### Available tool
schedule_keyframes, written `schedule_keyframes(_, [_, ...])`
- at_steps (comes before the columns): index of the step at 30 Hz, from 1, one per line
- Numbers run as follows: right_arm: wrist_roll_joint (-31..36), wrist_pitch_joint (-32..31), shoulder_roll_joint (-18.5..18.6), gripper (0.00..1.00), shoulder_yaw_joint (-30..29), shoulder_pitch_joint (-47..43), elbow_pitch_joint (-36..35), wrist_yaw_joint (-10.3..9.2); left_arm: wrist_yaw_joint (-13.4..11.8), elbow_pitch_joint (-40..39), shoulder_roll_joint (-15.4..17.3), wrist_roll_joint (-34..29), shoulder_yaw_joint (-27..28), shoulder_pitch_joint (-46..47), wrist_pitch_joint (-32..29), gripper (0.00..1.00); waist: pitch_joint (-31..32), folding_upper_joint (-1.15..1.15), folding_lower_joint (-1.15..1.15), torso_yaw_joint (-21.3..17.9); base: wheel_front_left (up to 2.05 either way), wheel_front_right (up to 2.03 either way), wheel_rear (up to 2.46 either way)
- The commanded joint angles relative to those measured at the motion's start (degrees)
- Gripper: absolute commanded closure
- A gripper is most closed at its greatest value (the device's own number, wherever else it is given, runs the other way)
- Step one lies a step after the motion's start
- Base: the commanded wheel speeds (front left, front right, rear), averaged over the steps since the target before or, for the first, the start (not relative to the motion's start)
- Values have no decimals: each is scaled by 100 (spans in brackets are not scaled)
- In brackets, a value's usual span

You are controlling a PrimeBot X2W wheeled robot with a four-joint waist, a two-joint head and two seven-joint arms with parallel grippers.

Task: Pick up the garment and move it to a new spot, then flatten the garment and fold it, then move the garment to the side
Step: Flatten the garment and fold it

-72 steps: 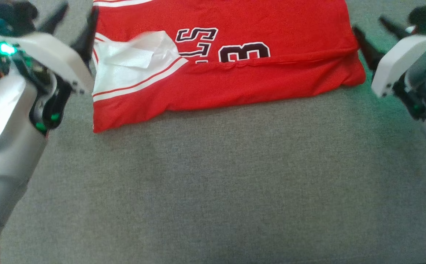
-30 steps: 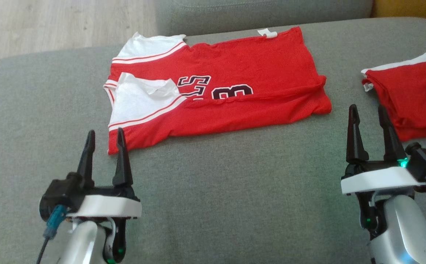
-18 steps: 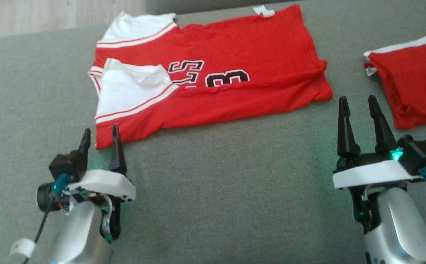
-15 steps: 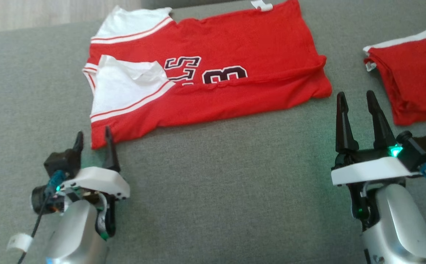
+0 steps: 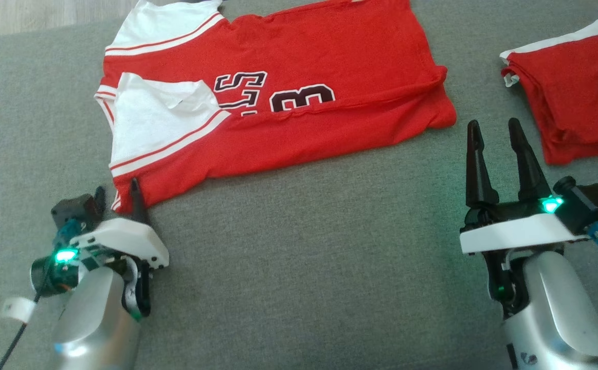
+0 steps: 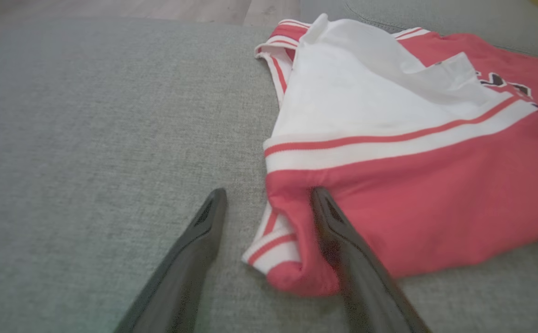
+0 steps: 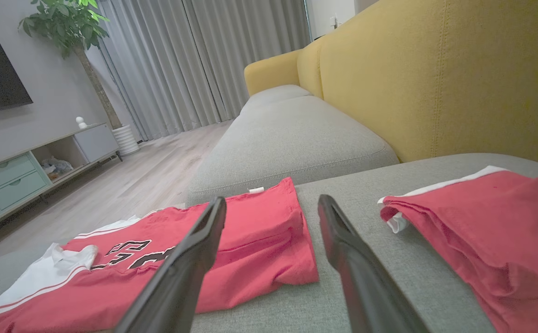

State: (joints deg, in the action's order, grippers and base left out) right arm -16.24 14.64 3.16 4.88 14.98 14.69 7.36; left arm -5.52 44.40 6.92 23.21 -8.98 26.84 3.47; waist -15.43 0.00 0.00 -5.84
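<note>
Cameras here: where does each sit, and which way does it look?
Head view: on the head, looking down at the jersey on the couch; left gripper, right gripper show.
Left wrist view: left wrist, facing the jersey's near corner between its fingers.
Right wrist view: right wrist, facing across the couch; its fingers show.
Head and right wrist views share the folded red garment.

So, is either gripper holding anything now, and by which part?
Nothing is held yet. The open fingers of the left gripper straddle the near corner of the red jersey; the right gripper is open, apart from it.
</note>
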Motion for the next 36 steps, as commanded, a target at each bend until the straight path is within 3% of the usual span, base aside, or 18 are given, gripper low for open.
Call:
schedule_keyframes(1, [-57, 36, -28, 0, 130, 199, -211, 13, 14, 131, 122, 26, 106, -49, -192, 89, 1, 0, 0, 3, 0, 0, 0])
schedule_keyframes(2, [-70, 36, -28, 0, 127, 203, -213, 13, 43, 155, 125, 21, 74, -42, -234, 100, 5, 0, 0, 8, 0, 0, 0])
schedule_keyframes(10, [237, 1, -28, 0, 96, 332, 400, 13, 280, -226, 82, 35, -10, 43, 320, 100, 109, 0, 0, 148, 0, 0, 0])
schedule_keyframes(17, [640, -703, -28, 0, -481, 1031, 1296, 13, 581, -1277, 99, -171, -196, 202, 1016, 100, 42, 0, 0, 374, 0, 0, 0])
schedule_keyframes(28, [1064, -1473, -28, 0, -1270, 2358, 3230, 13, 655, -2472, 127, -551, -461, 239, 1137, 100, -256, 0, 0, 624, 0, 0, 0])
schedule_keyframes(36, [1549, -1582, -28, 0, -1217, 2868, 4300, 13, 676, -2602, 95, -559, -553, 205, 1141, 100, -301, 0, 0, 733, 0, 0, 0])
